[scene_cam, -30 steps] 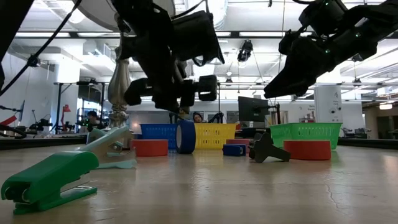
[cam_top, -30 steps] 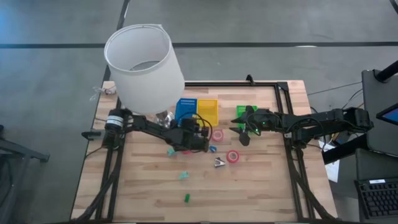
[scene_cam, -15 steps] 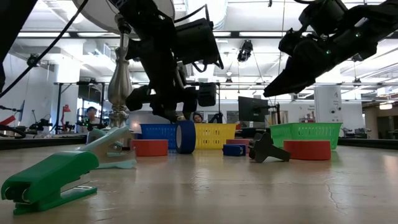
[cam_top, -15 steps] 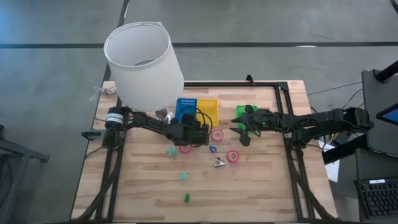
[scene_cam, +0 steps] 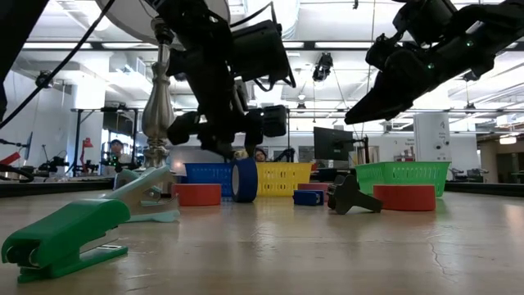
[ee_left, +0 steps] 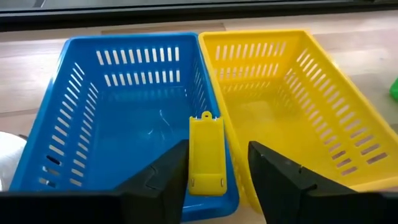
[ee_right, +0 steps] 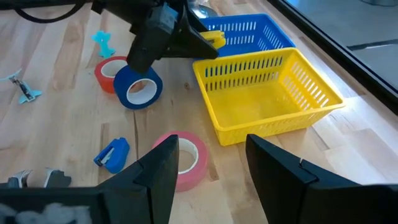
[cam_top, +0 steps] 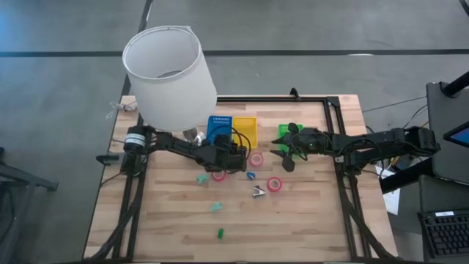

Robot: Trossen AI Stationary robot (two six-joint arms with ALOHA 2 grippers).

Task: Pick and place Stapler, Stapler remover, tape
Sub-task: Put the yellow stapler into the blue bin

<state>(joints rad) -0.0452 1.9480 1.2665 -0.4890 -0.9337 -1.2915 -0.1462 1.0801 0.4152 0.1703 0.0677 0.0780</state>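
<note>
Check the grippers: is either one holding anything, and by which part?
The left gripper is part open, with a small yellow stapler loose between its fingers, over the blue basket beside the yellow basket. The right gripper is open and empty.

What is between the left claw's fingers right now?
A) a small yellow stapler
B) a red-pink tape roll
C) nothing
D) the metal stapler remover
A: in the left wrist view the left claw is part open around a small yellow stapler, over the blue basket near its wall beside the yellow basket.

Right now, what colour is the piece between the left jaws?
Yellow, shown best in the left wrist view.
</note>
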